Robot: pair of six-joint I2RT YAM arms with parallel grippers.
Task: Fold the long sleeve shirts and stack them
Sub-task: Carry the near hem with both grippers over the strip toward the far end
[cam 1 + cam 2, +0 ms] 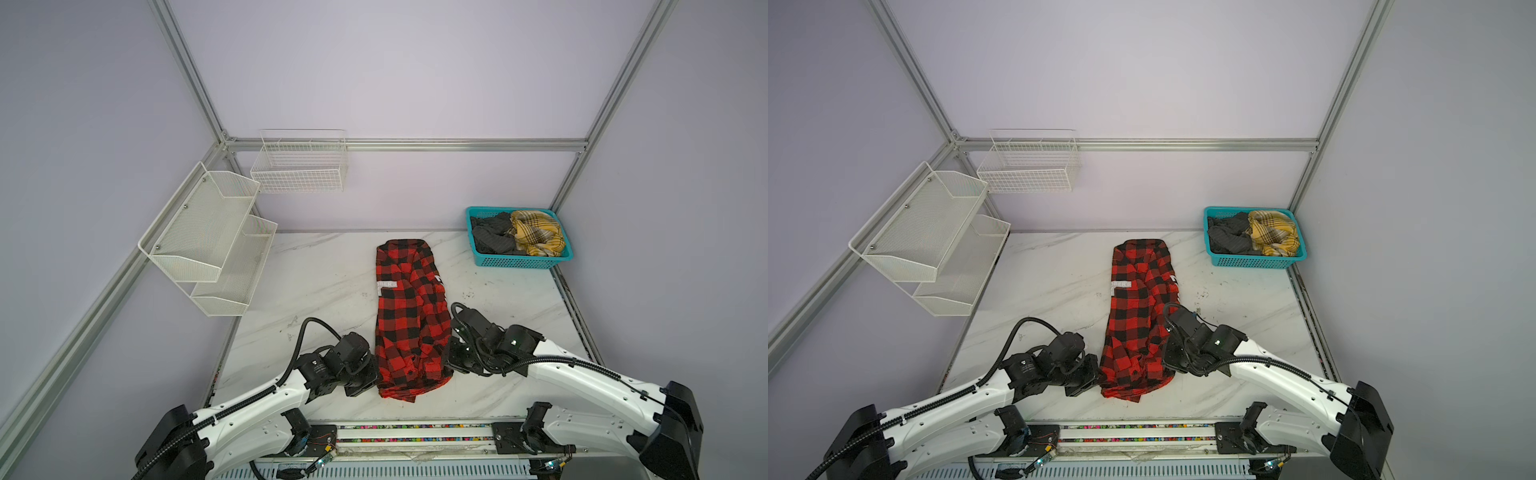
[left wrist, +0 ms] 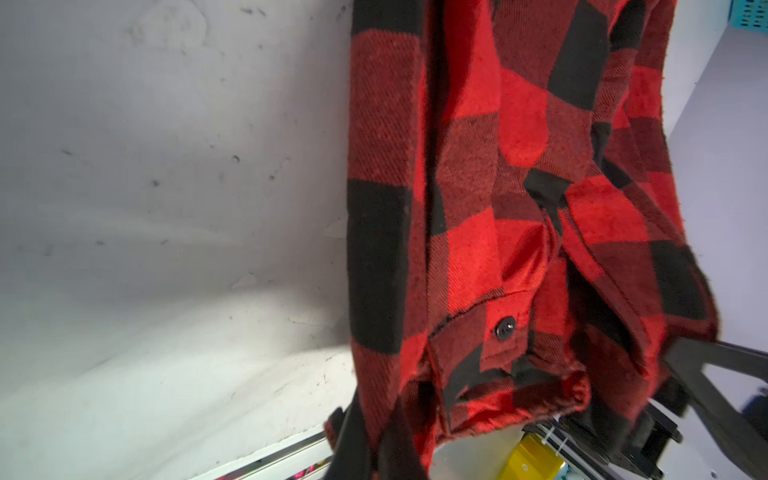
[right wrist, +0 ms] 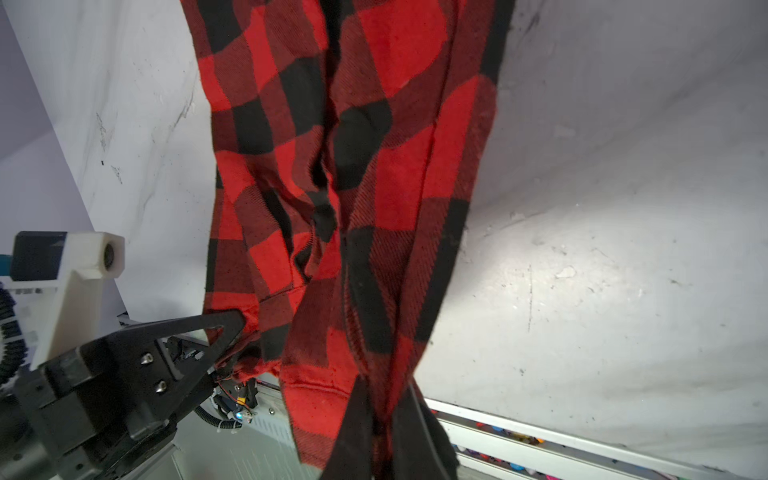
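The left gripper (image 1: pixel 377 375) is pinched tight on the left side of the red-and-black shirt (image 1: pixel 409 324), at its near end. That is in the lower middle of both top views. In the left wrist view its two dark fingers (image 2: pixel 353 436) squeeze the cloth at the bottom edge of the picture. The right gripper (image 1: pixel 451 360) is pinched tight on the right side of the same end. In the right wrist view its fingers (image 3: pixel 353 432) bite the red cloth at the bottom too.

The shirt lies long and narrow on the white marble table (image 1: pixel 324 282). It runs from the grippers up toward the back wall. A bit of white lettering shows on its far half.

A blue basket (image 1: pixel 521 262) sits at the upper right of the table. Inside it are the dark grey shirt (image 1: pixel 492 237) on the left and the yellow plaid shirt (image 1: pixel 537 232) on the right, both crumpled.
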